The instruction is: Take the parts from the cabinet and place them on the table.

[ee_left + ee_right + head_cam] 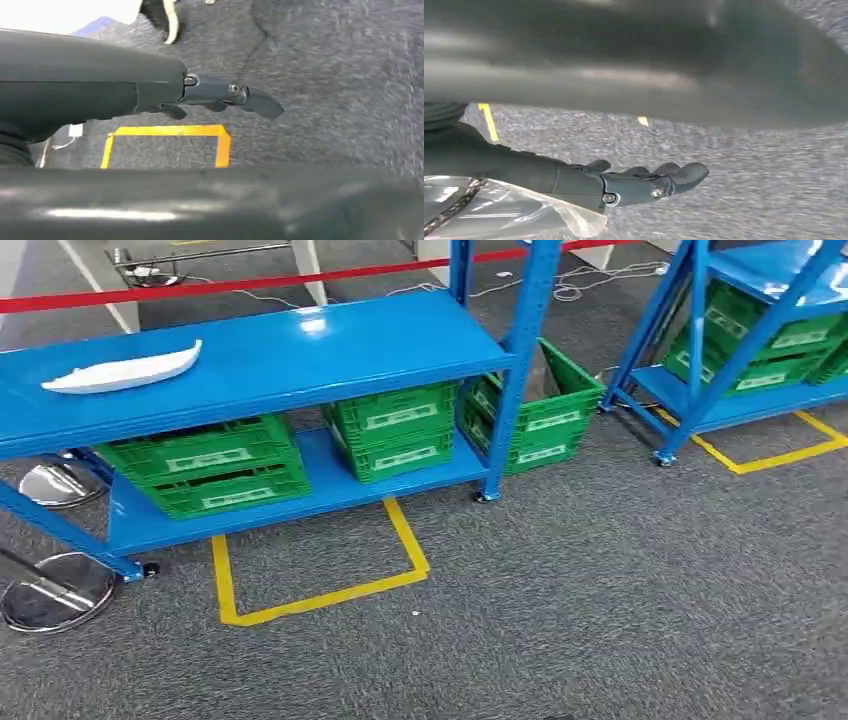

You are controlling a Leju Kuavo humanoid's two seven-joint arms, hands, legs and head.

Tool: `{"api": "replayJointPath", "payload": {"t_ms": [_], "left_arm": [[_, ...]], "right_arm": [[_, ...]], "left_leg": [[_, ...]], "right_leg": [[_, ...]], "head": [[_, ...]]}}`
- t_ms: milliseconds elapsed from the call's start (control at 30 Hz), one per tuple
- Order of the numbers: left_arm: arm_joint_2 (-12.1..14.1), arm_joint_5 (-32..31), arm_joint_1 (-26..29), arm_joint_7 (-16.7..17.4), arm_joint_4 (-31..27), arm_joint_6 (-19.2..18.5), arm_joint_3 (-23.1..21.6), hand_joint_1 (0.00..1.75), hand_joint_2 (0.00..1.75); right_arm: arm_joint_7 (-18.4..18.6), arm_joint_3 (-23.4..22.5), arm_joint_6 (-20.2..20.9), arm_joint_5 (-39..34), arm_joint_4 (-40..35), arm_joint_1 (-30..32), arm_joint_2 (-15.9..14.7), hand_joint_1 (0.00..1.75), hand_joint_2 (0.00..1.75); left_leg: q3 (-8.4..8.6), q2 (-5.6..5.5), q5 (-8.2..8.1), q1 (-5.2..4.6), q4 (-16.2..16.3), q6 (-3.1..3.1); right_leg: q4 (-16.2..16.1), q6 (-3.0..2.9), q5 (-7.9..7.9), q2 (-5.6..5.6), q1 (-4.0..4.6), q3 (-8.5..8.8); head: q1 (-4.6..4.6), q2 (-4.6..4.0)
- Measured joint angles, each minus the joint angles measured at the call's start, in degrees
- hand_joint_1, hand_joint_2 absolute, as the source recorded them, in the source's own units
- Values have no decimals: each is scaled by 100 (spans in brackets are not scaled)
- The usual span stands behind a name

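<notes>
White part (pixel 120 370) lies flat on the top shelf of the blue rack (pixel 300 350), toward that shelf's left end, and it is the one loose piece I can make out on the rack. Green crates (pixel 205 465) sit on the rack's lower shelf; I cannot tell whether they hold anything.

I judge the step in hand to be the approach. I would bring the body square to the rack's left half, stop short of the yellow floor marking (pixel 320 595) in front of the rack, and only then raise an arm. The part is long and thin, so I would come at its middle from above and close across its narrow width.

My left hand (pixel 220 95) hangs over the carpet in front of the rack, its fingers (pixel 260 102) stretched out and holding nothing. My right hand (pixel 644 182) hangs likewise, fingers (pixel 689 172) loosely extended with nothing between them. Some clear plastic (pixel 499 210) shows by its wrist; I cannot tell what it is. Both hands are well apart from the part, far below the rack's top shelf.
</notes>
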Motion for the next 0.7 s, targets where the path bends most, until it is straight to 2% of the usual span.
{"api": "replayJointPath", "payload": {"t_ms": [33, 67, 100, 133, 167, 200, 233, 267, 300, 333, 433, 467, 500, 533, 567, 600, 633, 667, 700], "left_arm": [[2, 0, -21, -9, 0, -7, -6, 0, 0], [-4, 2, -41, -9, 0, -4, -11, 0, 0], [-11, 2, -43, -9, 0, 0, -20, 0, 0], [-15, 2, -41, -9, 0, 0, -26, 0, 0], [-20, 2, -34, -9, 0, 4, -31, 0, 0], [-22, 2, -31, -9, 0, 7, -33, 0, 0], [-24, 2, -30, -9, 0, 11, -35, 0, 0], [-24, 2, -30, -9, 0, 22, -37, 0, 0], [-31, 2, -29, -11, 0, 33, -37, 0, 0], [-31, 2, -43, -13, 0, 35, -39, 0, 0], [-28, 4, -1, -24, 0, 35, -42, 0, 0], [-5, 7, 12, -28, 0, 39, -44, 0, 0], [-11, 7, 22, -35, 0, 46, -46, 0, 0], [-11, 9, 15, -37, 0, 57, -50, 0, 0], [-11, 9, -3, -42, 0, 57, -57, 0, 0], [-11, -2, -19, -46, 0, 63, -70, 0, 175], [-11, -7, -19, -46, 0, 68, -81, 0, 175], [-11, -7, -7, -46, 0, 70, -87, 0, 175], [-11, -7, 11, -46, 0, 74, -87, 0, 175]], "right_arm": [[0, 0, 0, 2, 0, -2, 0, 0, 0], [4, 2, 0, 6, 0, 3, 0, 0, 0], [9, 2, 0, 9, 0, 17, 0, 0, 0], [9, 0, 0, 9, 0, 27, 0, 0, 0], [11, 0, 0, 11, 0, 32, 0, 0, 0], [9, 0, 0, 11, 0, 30, 0, 0, 0], [9, 0, 0, 11, 0, 25, 0, 0, 0], [9, 0, 0, 11, 0, 21, 0, 0, 0], [7, 0, 0, 9, 0, 23, 0, 0, 0], [4, 0, 0, 6, 0, 31, 0, 0, 0], [7, -2, 0, 4, 0, 26, -2, 0, 0], [7, -4, -2, 4, 0, 23, 2, 0, 0], [4, -4, 0, 4, 0, 21, 0, 0, 0], [0, -4, 0, 0, 0, 21, 0, 0, 0], [0, -4, 0, -11, 0, 29, 0, 0, 0], [-4, -4, 11, -37, 0, 44, 0, 0, 0], [-11, -9, 31, -53, 0, 53, -2, 0, 0], [-17, -11, 48, -59, 0, 47, -2, 0, 0], [-17, -11, 66, -61, 0, 36, -2, 0, 0]], "left_leg": [[-13, -69, 20, 5, -5, 32], [-32, -153, 18, 8, -5, 37], [-35, -232, 19, 3, -5, 42], [-35, -300, 17, 1, -4, 46], [-28, -384, 16, 0, -3, 48], [-18, -464, 12, 0, 0, 44], [-5, -548, 8, 2, 2, 39], [14, -634, 1, 6, 4, 28], [12, -694, -12, 12, 6, 6], [-18, -767, -24, -26, 56, -30], [-58, -924, 40, 31, -15, -140], [-74, -946, 37, 14, 0, -169], [-85, -620, -29, -15, 67, -208], [-189, -428, -192, -11, 296, -238], [-371, -347, -392, 4, 672, -265], [-588, -300, -591, 18, 1125, -284], [-764, -279, -710, 32, 1485, -299], [-835, -269, -697, 45, 1636, -309], [-766, -266, -534, 55, 1504, -308]], "right_leg": [[306, 9, -195, 189, -10, -135], [760, 21, -420, 282, -12, -349], [1211, 27, -601, 318, -10, -579], [1501, 34, -675, 336, -6, -741], [1579, 34, -606, 346, -5, -820], [1379, 25, -387, 351, -7, -768], [994, 17, -109, 367, -10, -614], [453, 6, 195, 446, -21, -384], [23, -12, 328, 694, -40, -220], [-127, -14, 263, 835, -70, -144], [-137, -91, 253, 707, -19, -89], [-201, -158, 296, 630, -69, -64], [-233, -182, 308, 564, -74, -32], [-240, -209, 307, 510, -73, -17], [-240, -224, 296, 441, -70, -14], [-239, -235, 284, 368, -64, -8], [-239, -240, 274, 308, -63, -8], [-239, -240, 266, 272, -63, -5], [-239, -238, 257, 250, -63, 7]], "head": [[0, 0], [11, 0], [11, 0], [7, 0], [13, 0], [7, 0], [11, 0], [9, 0], [13, 0], [4, 0], [2, 0], [11, 0], [-15, 0], [-90, 0], [-87, 0], [-94, 0], [-85, 0], [-92, 0], [-90, 0]]}}
